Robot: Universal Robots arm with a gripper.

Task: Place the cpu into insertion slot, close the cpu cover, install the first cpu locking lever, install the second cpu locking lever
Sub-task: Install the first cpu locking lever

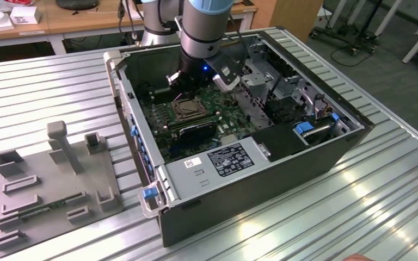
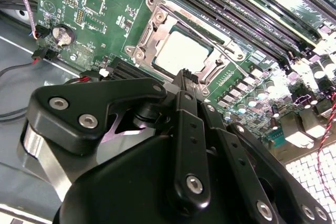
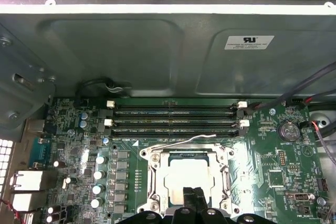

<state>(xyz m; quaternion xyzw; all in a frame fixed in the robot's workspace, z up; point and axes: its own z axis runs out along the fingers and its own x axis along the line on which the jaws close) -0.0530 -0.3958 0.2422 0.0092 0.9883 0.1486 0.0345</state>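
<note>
Black fingers [image 3: 188, 199], closed together and empty, point down just over the seated cpu [image 3: 176, 179]

Pale cpu [image 2: 181, 53] flat in insertion slot [image 3: 155, 182]

A ribbed metal surface [image 1: 383, 190] catches bright glare. Behind it stands a wooden desk [image 1: 71, 22]. Grey floor [image 1: 372, 62] lies beyond.

The cpu [image 2: 181, 53] is matt pale metal, the cpu cover [image 2: 155, 24] shiny bare metal, the claw [image 3: 192, 196] matt black.
</note>
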